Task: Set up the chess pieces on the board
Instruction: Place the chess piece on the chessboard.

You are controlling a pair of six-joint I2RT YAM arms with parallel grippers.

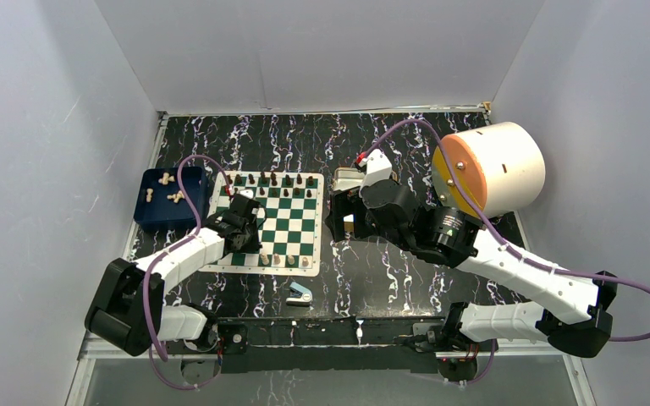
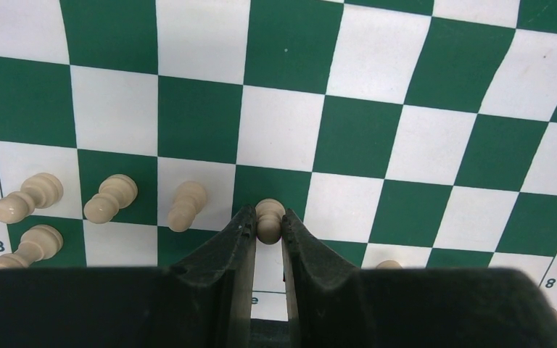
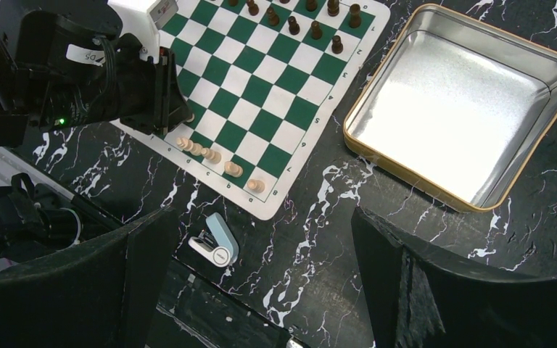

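Your left claw (image 2: 267, 218) is clenched on a small pale beige wooden pawn (image 2: 269, 209), its two black fingers pressing the piece from either side over the green-and-white checkered mat (image 2: 377, 65), at the border of a green square near the mat's edge. Only the left wrist view shows you this grip; from above, the wrist hides the piece entirely. To the left of that claw in the same view, three more pale pieces (image 2: 111, 197) stand in a row along the rank marked 7, with a fourth just behind them on rank 8. A pale top peeks out just right of the claw.

Your right claw (image 3: 261, 217) hangs released, fingers spread wide and holding nothing. Its camera gives you what the left one cannot: dark brown pieces (image 3: 312, 22) lined along the mat's far edge, a rectangular silver tin (image 3: 464, 101) beyond the claw on the right, and a small blue-and-white stapler-like object (image 3: 214, 241) just under it on the black marbled surface (image 3: 333, 217).

Only the top view shows you the dark blue tray (image 1: 148, 216) outboard of the left claw, with several pale pieces in it, and a big white cylinder with an orange face (image 1: 491, 169) beyond the right arm.
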